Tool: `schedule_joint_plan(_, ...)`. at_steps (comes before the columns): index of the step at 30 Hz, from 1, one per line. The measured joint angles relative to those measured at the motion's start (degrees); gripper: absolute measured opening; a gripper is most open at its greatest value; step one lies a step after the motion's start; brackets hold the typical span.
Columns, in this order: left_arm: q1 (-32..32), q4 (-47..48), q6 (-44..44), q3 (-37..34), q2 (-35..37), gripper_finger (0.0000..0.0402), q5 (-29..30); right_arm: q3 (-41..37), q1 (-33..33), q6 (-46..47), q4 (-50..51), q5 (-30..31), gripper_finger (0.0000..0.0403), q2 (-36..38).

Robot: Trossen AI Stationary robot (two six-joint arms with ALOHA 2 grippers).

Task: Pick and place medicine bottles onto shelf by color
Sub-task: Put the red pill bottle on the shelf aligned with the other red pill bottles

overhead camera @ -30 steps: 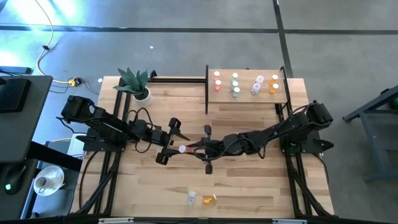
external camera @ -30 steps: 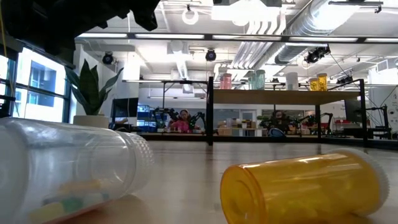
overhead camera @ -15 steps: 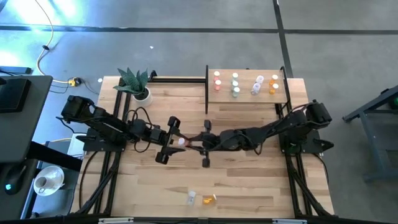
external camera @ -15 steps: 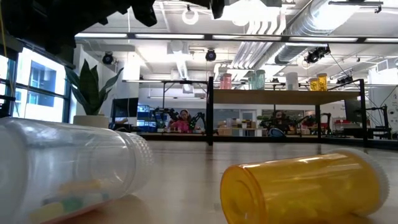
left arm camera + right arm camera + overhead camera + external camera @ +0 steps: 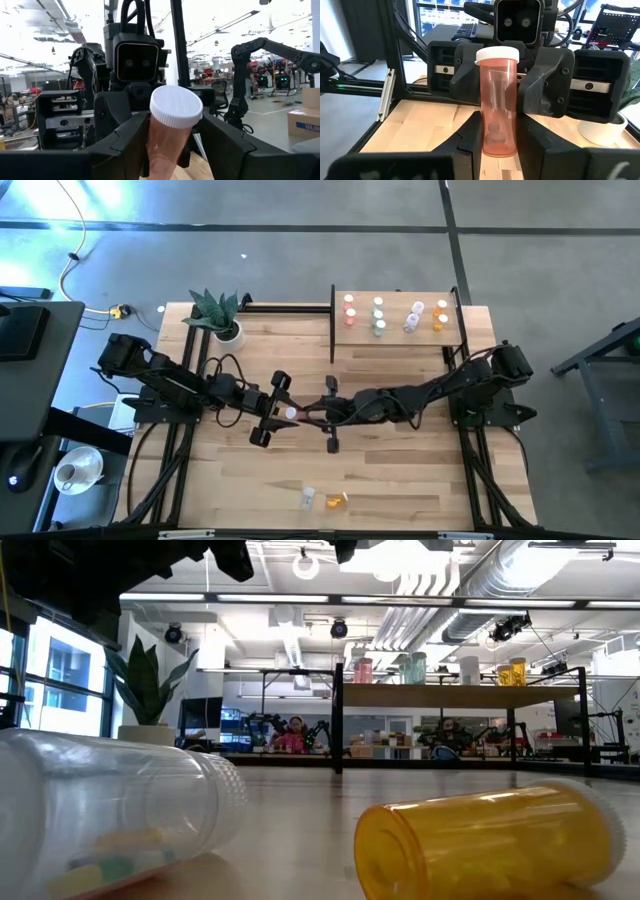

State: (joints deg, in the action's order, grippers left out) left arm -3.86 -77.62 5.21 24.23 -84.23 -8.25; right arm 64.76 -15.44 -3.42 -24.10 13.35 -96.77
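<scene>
Centre of the high view: both arms meet over the middle of the table [image 5: 400,480], and between them sits a pink bottle [image 5: 291,412] with a white cap. The left gripper [image 5: 272,409] reaches in from the left of the frame, the right gripper [image 5: 325,413] from the right, nose to nose.

In the right wrist view the pink bottle [image 5: 498,102] stands upright, cap on top, with the left gripper's fingers [image 5: 470,75] still open on both its sides near the cap. The right gripper's own fingers [image 5: 470,137] flank the bottle's base, narrow, and look to be touching it. In the left wrist view the bottle [image 5: 172,131] fills the middle, between the left gripper's open fingers [image 5: 125,142].

Upper right of the high view: the shelf [image 5: 398,318] carries bottles in columns, red ones [image 5: 349,311], green ones [image 5: 378,315], clear ones [image 5: 413,317] and orange ones [image 5: 439,315]. The potted plant [image 5: 218,312] sits at upper left of the table.

Bottom centre of the high view, two bottles lie on their sides close together: a clear bottle [image 5: 307,498] and an orange bottle [image 5: 336,499]. The low view shows them huge in the foreground, clear bottle [image 5: 110,815] at left, orange bottle [image 5: 490,840] at right, apart.
</scene>
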Motion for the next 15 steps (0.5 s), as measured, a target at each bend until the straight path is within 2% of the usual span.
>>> schedule_joint_plan(15,0.0,1.5,1.0,0.0,0.1,0.0167,3.2,0.0,0.0,-0.1,-0.1,-0.1,0.0076,0.0)
